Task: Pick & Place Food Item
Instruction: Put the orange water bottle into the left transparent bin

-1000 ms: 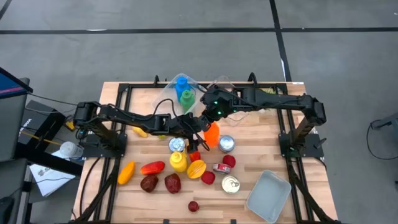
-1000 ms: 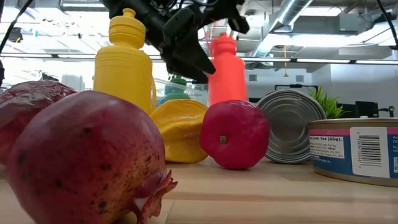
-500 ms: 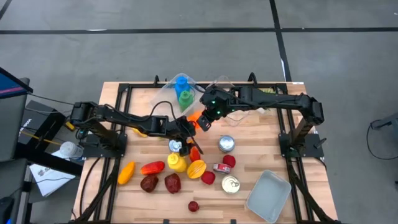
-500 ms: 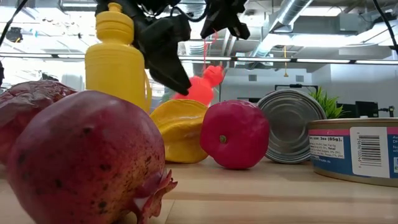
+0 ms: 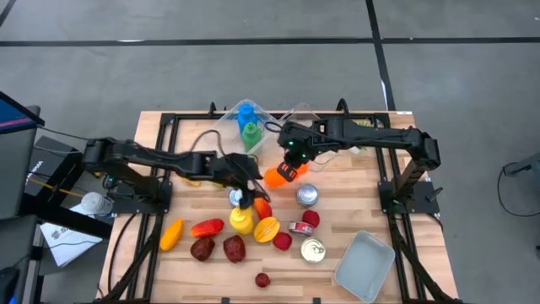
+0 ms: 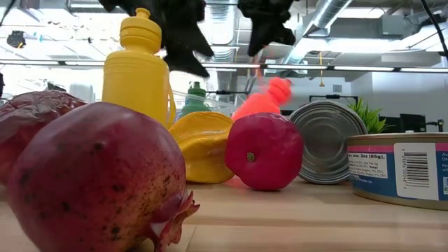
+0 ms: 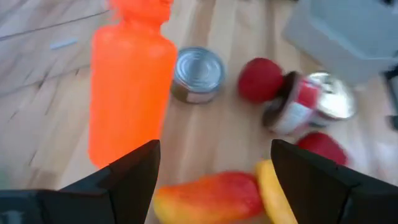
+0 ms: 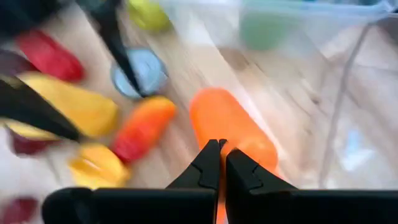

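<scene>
Right gripper (image 5: pixel 291 155): fingers pressed together with nothing between them, up above the orange bottle (image 5: pixel 282 174).
Left gripper (image 5: pixel 251 187): fingers spread wide and holding nothing, just beside the orange bottle and over the yellow bottle (image 5: pixel 241 219).
Orange bottle now: lying tipped on the wooden table (image 5: pixel 354 190), in the middle, near the silver can (image 5: pixel 307 196); leaning over in the low view (image 6: pixel 264 101).
Orange bottle before: standing up straight a second ago, tipped and nearer the clear box half a second ago; now further out toward the silver can.
Arms before: both grippers close around the bottle; now pulled back a bit, left one drawn toward its own side.
Near the bottle: red and orange pepper (image 7: pixel 208 195) right beside it, red fruit (image 7: pixel 262 79) and a small can with a red label (image 7: pixel 300 104) a little further off.
Front of table: big dark red fruit (image 6: pixel 98 178), yellow star fruit (image 6: pixel 203 145), round red fruit (image 6: pixel 264 150), can with blue label (image 6: pixel 397 167).
Back of table: clear box (image 5: pixel 245 125) with a blue bottle (image 5: pixel 246 111) and a green bottle (image 5: pixel 252 133) inside.
Corner: grey tray (image 5: pixel 363 266), well apart from the bottle.
In the way: star fruit and round red fruit hiding the bottom of the orange bottle in the low view.
</scene>
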`<control>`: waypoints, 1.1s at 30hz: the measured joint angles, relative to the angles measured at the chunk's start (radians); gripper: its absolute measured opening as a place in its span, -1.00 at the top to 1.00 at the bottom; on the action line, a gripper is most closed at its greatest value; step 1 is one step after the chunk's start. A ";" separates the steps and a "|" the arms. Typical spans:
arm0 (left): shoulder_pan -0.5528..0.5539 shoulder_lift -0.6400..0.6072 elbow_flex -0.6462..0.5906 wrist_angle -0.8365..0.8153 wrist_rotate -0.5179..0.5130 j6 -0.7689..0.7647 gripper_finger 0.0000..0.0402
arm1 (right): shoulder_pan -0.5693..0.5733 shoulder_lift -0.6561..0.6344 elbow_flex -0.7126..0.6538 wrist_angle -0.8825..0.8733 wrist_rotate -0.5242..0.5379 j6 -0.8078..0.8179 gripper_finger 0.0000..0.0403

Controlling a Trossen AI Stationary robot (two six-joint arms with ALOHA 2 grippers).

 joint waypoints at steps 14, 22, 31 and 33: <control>-0.010 -0.410 0.000 -0.127 -0.072 -0.123 -0.47 | 0.034 0.013 0.053 -0.041 0.081 -0.051 1.00; -0.028 -0.524 0.000 -0.174 -0.137 -0.154 -0.47 | 0.072 0.011 0.138 -0.203 0.167 -0.090 1.00; -0.032 -0.532 0.000 -0.191 -0.143 -0.155 -0.47 | 0.085 0.076 0.137 -0.267 0.230 -0.135 1.00; -0.032 -0.531 0.000 -0.199 -0.143 -0.155 -0.47 | 0.095 0.099 0.137 -0.269 0.234 -0.162 1.00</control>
